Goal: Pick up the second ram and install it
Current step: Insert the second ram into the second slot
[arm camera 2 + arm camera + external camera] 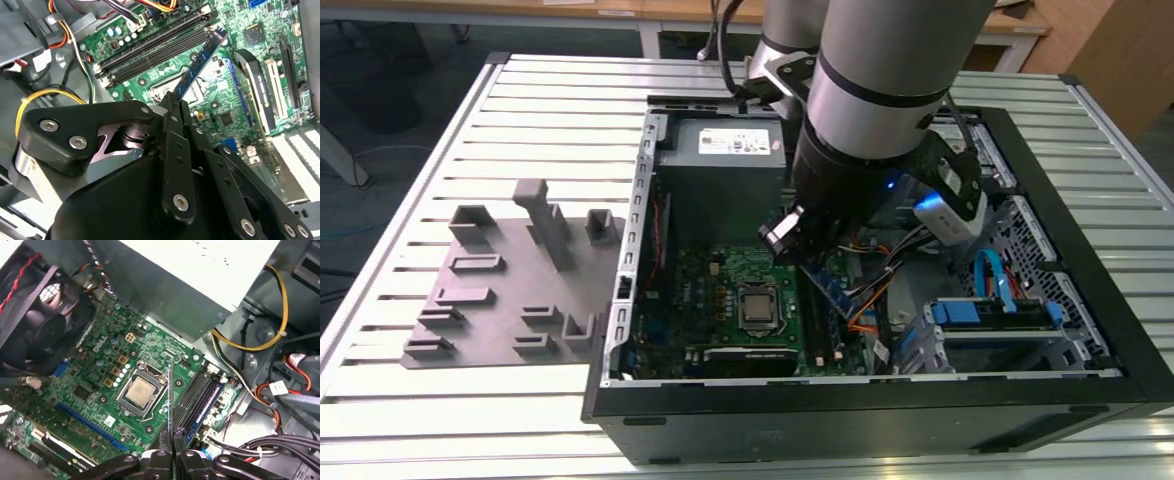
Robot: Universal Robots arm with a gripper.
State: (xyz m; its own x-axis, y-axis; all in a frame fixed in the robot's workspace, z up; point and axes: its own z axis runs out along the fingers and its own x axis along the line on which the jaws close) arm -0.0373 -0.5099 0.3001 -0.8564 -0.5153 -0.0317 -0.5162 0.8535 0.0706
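Note:
The second ram (201, 59), a thin dark blue-green board, hangs above the green motherboard (707, 290) inside the open computer case (854, 410). My gripper (176, 102) is shut on one end of it, and the stick's free end points toward the long black memory slots (155, 45). In the first wrist view the ram (170, 395) shows edge-on as a thin line rising from the gripper (172, 436), beside the slots (196, 392) and the processor socket (140, 390). In the exterior view the gripper (803, 252) holds the ram (827, 288) above the board's right part.
A grey power supply (720, 150) fills the case's far end. Bundled cables (277, 315) and a drive cage with blue cables (994, 305) crowd the exterior view's right. A grey fixture plate with upright posts (507, 290) lies on the slatted table (400, 390) outside the case.

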